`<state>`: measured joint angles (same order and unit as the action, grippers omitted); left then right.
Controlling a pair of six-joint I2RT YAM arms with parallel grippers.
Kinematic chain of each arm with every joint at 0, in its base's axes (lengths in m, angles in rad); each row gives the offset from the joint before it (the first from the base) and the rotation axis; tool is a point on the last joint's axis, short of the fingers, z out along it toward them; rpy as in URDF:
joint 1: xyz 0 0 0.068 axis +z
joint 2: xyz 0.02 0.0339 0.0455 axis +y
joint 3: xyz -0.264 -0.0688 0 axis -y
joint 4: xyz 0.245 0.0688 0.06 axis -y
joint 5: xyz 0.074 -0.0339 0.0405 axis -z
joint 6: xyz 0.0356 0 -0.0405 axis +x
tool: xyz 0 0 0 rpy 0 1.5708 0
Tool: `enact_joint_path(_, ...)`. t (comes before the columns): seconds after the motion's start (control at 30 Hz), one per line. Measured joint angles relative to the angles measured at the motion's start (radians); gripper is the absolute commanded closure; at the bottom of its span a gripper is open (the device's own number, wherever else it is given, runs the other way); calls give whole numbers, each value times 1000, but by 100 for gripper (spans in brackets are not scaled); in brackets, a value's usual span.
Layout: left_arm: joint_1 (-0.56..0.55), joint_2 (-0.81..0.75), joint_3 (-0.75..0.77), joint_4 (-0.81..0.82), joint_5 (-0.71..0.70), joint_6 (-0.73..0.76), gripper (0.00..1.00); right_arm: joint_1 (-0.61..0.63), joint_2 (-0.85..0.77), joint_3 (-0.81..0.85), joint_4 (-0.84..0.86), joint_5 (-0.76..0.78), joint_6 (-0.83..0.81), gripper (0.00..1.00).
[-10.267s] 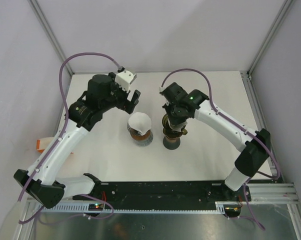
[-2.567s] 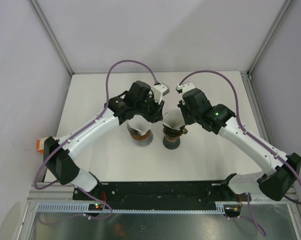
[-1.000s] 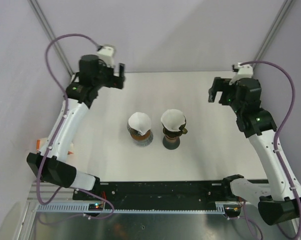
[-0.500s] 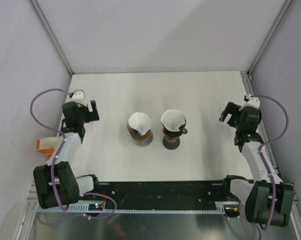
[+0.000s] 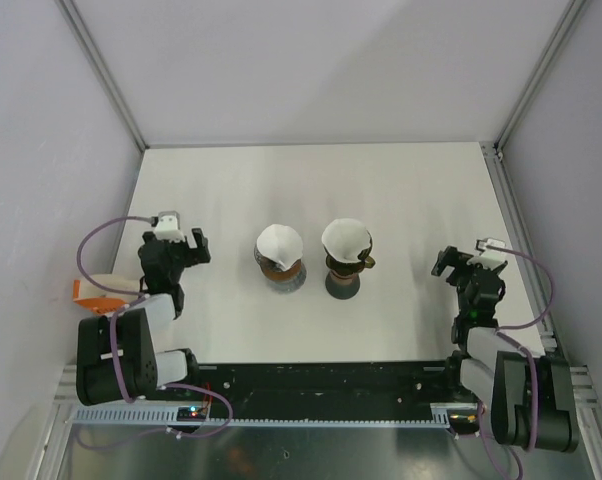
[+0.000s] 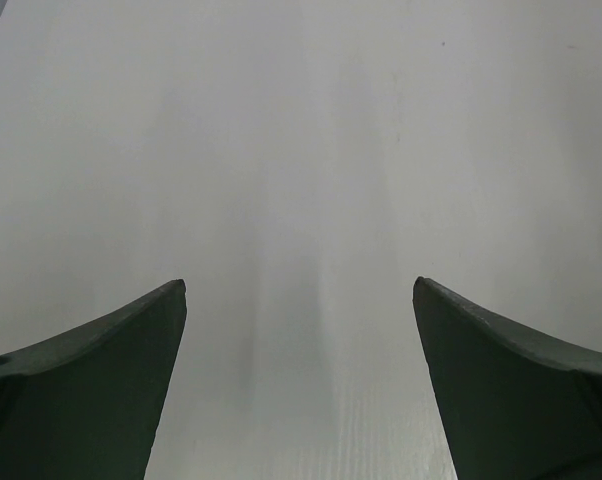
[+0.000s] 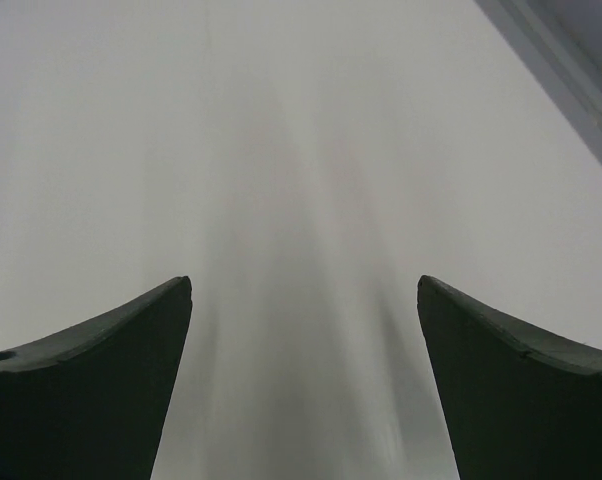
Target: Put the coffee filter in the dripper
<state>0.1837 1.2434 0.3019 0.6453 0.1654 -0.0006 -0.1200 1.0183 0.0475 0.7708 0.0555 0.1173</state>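
A: From above first. Any sign of the coffee filter [image 5: 345, 238]?

B: Seated in the dripper [image 5: 342, 283], white cone with its mouth open upward. Just left of the dripper, a cup [image 5: 283, 278] with spare filters [image 5: 279, 243] stacked in it.

A: And the 2 grippers?

B: Left gripper [image 5: 188, 248] well to the left of the dripper, right gripper [image 5: 447, 262] well to its right. Both spread wide, holding nothing, touching nothing.

A: Left wrist view?

B: Only 2 dark fingers [image 6: 101, 380] set far apart over bare table [image 6: 301, 120]. Nothing between them, no dripper in sight.

A: Right wrist view?

B: Much the same: 2 fingers [image 7: 521, 380] fully parted above bare table, nothing gripped.

A: So which step?

B: Looks like the placing itself is finished, judging by the filter inside the dripper. Probably only a check of the seating left. If crooked, would call for reaching back to the dripper and a light press on the paper rim with 1 gripper, without tipping the dripper.
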Motion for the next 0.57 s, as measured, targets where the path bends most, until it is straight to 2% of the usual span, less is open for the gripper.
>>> enact_joint_path(0.17,-1,24,-24,99,-29,-14,0,47,119,0,224,0,-32,1)
enact_joint_path(0.3,-12,23,-28,154,-60,-26,0,103,307,1,412,0,-69,1)
enact_joint_path(0.37,-51,19,-42,187,-90,-26,0,157,441,-1,447,-3,-115,1)
enact_joint_path(0.57,-102,19,-46,211,-114,-24,0,154,440,-1,493,-3,-130,1)
